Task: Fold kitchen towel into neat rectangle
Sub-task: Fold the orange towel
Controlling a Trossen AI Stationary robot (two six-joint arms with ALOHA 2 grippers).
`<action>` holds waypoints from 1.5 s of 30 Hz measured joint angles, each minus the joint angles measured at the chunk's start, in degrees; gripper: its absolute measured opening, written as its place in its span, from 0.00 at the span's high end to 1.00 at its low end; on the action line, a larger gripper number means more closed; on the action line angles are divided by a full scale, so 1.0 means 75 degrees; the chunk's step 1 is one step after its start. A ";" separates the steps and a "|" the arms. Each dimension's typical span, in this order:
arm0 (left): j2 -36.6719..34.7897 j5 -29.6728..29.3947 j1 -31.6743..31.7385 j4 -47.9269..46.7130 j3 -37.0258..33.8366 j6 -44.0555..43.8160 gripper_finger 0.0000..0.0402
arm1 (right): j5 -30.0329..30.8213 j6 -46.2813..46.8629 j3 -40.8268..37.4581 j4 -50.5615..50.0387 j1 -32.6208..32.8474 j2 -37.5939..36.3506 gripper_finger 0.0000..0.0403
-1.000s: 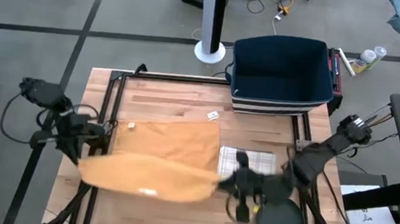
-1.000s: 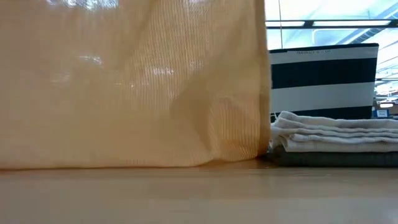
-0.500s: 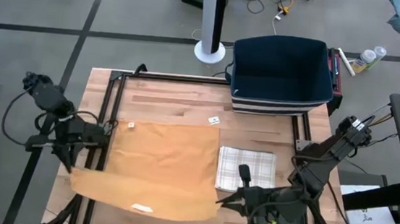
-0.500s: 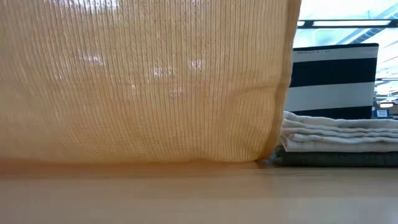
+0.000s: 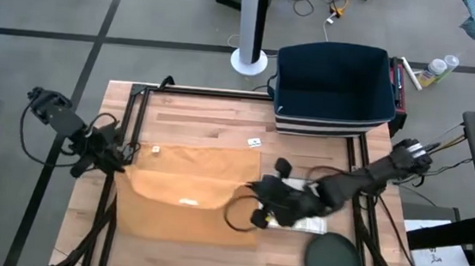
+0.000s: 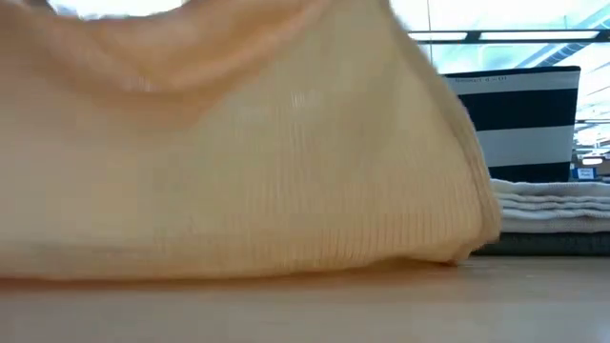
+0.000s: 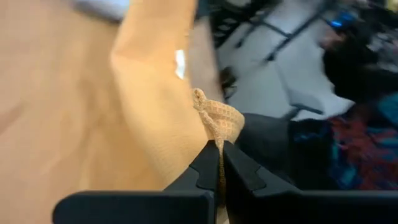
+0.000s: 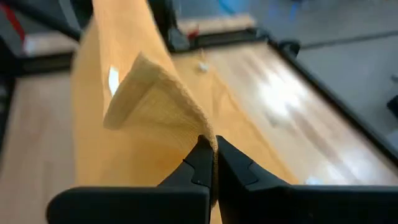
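Your wooden table [image 5: 221, 119] stands on grey floor [image 5: 50, 13], a navy bin [image 5: 335, 85] at its 1 o'clock edge. The orange towel [image 5: 184, 199] lies mid-table, half doubled over. Left gripper [image 5: 119, 161] clenches its 9 o'clock corner; right gripper [image 5: 259, 205] clenches the 3 o'clock corner, beside a folded checked cloth [image 5: 306, 189].

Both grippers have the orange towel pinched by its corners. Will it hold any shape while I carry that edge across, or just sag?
Likely sag: the orange towel droops between the left gripper and right gripper. It bunches where pinched, so it is probably thin and light. It may drag, not slide flat.
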 joint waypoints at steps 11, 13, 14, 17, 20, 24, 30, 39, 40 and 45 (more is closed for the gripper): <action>0.0133 -0.0568 0.0003 -0.0264 -0.1657 -0.1940 1.00 | -0.0699 -0.0026 -0.0003 -0.0382 -0.0988 0.1212 1.00; 0.0327 -0.0827 0.0003 -0.0245 -0.1888 -0.1937 1.00 | -0.0684 -0.0019 -0.0006 -0.0490 -0.1109 0.1381 1.00; 0.0410 -0.0975 0.0003 -0.0263 -0.1954 -0.1940 1.00 | -0.0682 -0.0008 -0.0027 -0.0571 -0.1161 0.1470 1.00; 0.0616 -0.1604 0.0003 -0.0396 -0.2008 -0.2090 1.00 | -0.0717 0.0019 -0.0061 -0.0915 -0.1315 0.1816 1.00; 0.0767 -0.2143 0.0006 -0.0475 -0.2016 -0.2275 1.00 | -0.0963 0.0021 -0.0075 -0.1320 -0.1460 0.2080 1.00; 0.0941 -0.2646 0.0012 -0.0561 -0.2044 -0.2392 1.00 | -0.0895 0.0086 -0.0090 -0.1668 -0.1612 0.2213 1.00; 0.0983 -0.2833 0.0004 -0.0685 -0.1401 -0.1886 1.00 | -0.0875 -0.0057 -0.0007 -0.1737 -0.1640 0.1631 1.00; 0.0971 0.0706 -0.0003 0.0519 -0.0143 0.0145 1.00 | -0.1804 0.0021 0.0050 -0.0529 -0.0646 0.0273 1.00; 0.0988 0.1128 -0.0003 0.0724 -0.0132 0.0145 1.00 | -0.2002 0.0072 0.0050 -0.0342 -0.0468 0.0155 1.00; 0.0982 0.2183 -0.0035 0.1178 -0.0323 -0.0554 1.00 | -0.3135 0.0402 0.0050 0.0543 0.0403 -0.0139 1.00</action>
